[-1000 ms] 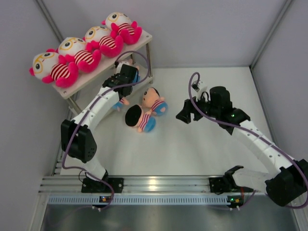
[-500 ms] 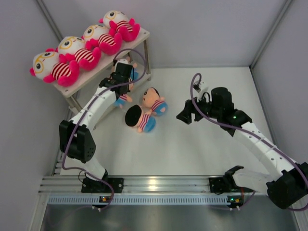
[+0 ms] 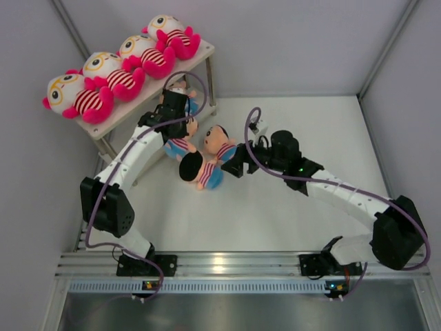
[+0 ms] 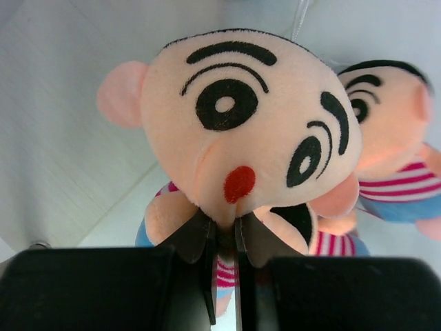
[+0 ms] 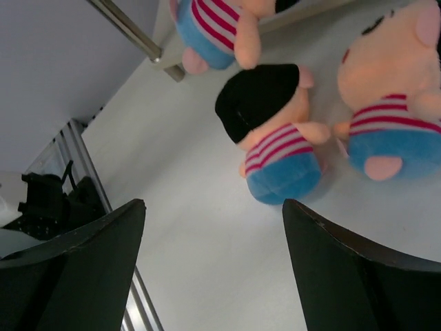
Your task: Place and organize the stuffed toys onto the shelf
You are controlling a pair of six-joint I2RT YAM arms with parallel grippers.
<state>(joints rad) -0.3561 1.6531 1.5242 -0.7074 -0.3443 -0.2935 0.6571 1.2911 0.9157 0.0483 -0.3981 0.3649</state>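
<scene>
Since the earlier frame, my right arm has swung left across the table (image 3: 289, 227), and its pincer now stands just beside the two loose toys. My left arm has shifted only slightly by the shelf (image 3: 138, 103).

Left pincer (image 4: 224, 241): closed. It clamps a fold of plush just under the chin of a peach-faced toy (image 4: 248, 131). The toy hangs from this grip near the end of the shelf.

Right pincer (image 5: 213, 265): wide open, holding nothing and touching nothing. Its fingers (image 5: 76, 276) frame bare table. Ahead of them a black-haired toy (image 5: 272, 131) lies with the back of its head toward me. Just beside it lies a second toy in blue pants (image 5: 393, 103).

Upper board of the shelf: four white-headed toys (image 3: 103, 72) with pink limbs and red-white stripes sit in a row along it
</scene>
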